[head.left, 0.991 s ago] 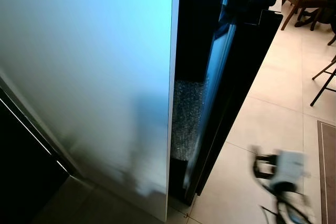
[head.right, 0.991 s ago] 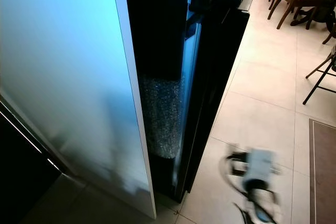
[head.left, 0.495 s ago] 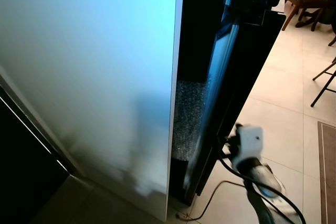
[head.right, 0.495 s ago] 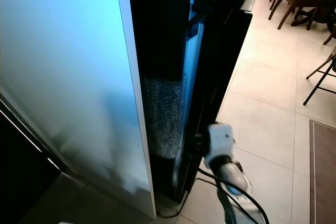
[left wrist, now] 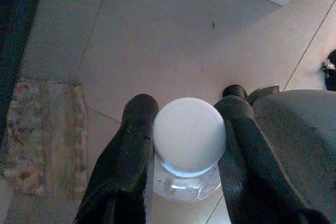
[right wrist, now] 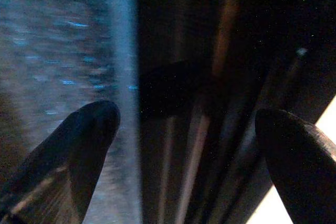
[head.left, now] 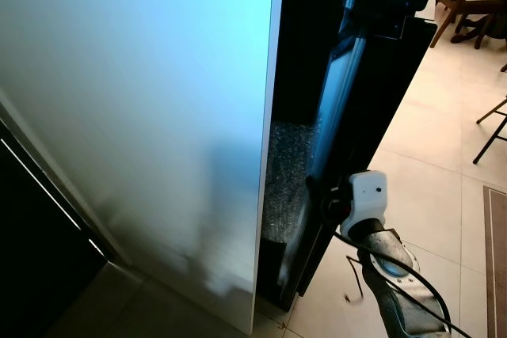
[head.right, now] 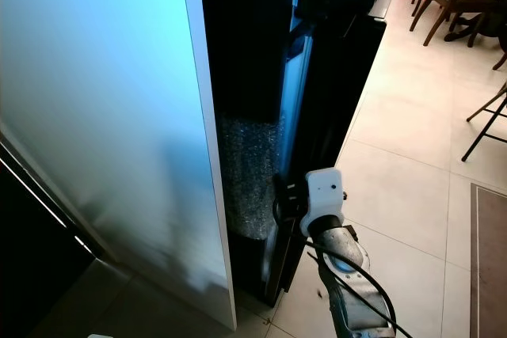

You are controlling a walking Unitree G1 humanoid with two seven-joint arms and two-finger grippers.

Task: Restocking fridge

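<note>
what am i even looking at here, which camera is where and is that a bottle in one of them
This is a humanoid robot restocking a fridge. The two wide pictures come from its head, looking down at a pale panel beside the fridge's black door. Its right gripper reaches at the black door's edge; that wrist's camera shows its two fingers spread open. The left wrist camera looks along the left gripper, whose fingers pinch a clear bottle with a white cap, above a tiled floor.
</note>
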